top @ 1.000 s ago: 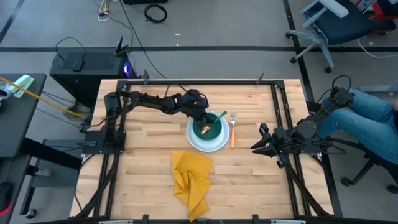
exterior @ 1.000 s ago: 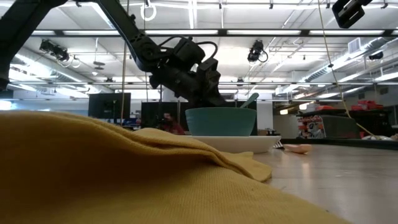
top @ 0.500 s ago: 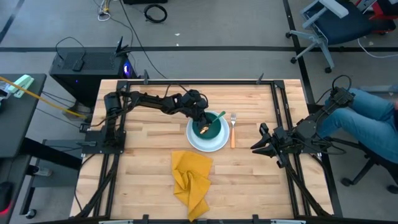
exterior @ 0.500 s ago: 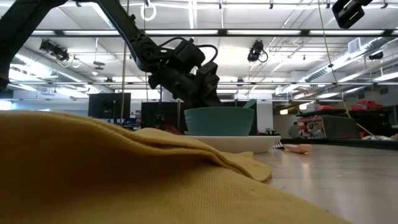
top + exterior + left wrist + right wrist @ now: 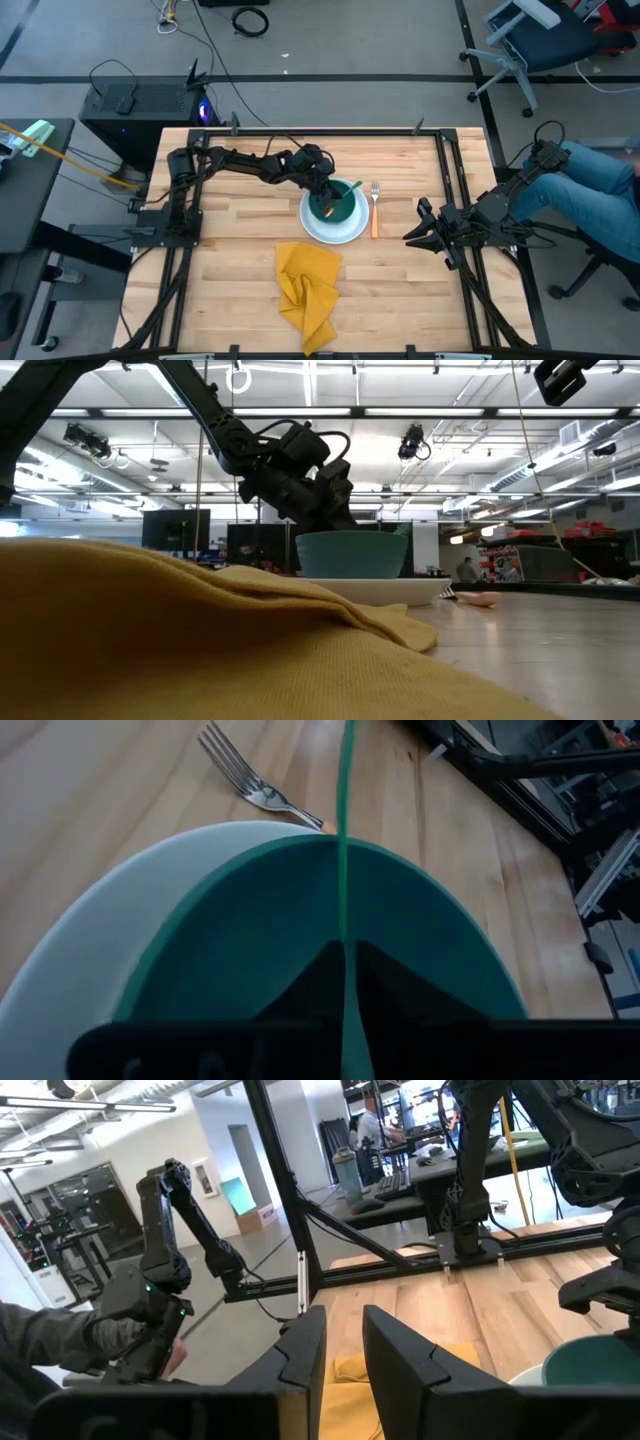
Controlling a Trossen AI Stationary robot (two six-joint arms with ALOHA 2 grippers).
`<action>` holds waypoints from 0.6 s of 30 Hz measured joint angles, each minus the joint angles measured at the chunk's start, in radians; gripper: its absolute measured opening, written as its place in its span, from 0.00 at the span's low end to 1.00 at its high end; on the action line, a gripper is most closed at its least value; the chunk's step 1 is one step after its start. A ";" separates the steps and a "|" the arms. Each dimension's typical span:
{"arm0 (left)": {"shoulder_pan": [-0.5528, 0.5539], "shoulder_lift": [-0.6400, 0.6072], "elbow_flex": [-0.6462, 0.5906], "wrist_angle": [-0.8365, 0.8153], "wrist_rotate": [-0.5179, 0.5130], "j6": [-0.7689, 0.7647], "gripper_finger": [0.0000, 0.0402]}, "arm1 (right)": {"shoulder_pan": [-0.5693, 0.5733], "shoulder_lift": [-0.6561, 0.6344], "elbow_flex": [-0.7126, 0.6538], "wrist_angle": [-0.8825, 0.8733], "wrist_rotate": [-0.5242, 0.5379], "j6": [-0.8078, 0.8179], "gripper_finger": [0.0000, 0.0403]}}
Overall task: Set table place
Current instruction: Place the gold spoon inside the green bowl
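A teal bowl (image 5: 349, 206) (image 5: 355, 554) stands on a white plate (image 5: 340, 233) (image 5: 90, 950) in the middle of the light-wood table (image 5: 230, 250). A thin green spoon (image 5: 357, 186) (image 5: 345, 840) lies in the bowl, its handle pointing over the far right rim. My left gripper (image 5: 324, 200) (image 5: 345, 990) reaches down into the bowl and is slightly open around the spoon. A fork with an orange handle (image 5: 374, 210) (image 5: 250, 782) lies on the table right of the plate. A crumpled yellow napkin (image 5: 308, 288) lies near the front edge. My right gripper (image 5: 410, 237) (image 5: 345, 1350) waits open at the table's right edge. My left gripper has the green spoon loosely between its two slightly parted fingers (image 5: 310, 985), which lie across it inside the bowl. The spoon's thin edge (image 5: 346, 935) runs out from between them. The fingers slant down from the table's far left. The free handle end (image 5: 359, 184) points up over the bowl's rim.
Black rails (image 5: 455, 190) run along the table's sides. The napkin (image 5: 150, 640) fills the low view's foreground. A seated person's legs (image 5: 590, 180) are just right of the table. Bare wood shows left of the plate and in the near right corner.
My left gripper has sunk a little deeper into the bowl, and its fingers have begun to open around the spoon. In the low view the spoon's handle end, which stood clear above the bowl's rim, has dropped almost level with it.
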 joint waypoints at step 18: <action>-0.003 0.000 0.000 0.071 0.004 -0.022 0.24 | 0.000 0.000 0.000 0.000 0.000 0.000 0.19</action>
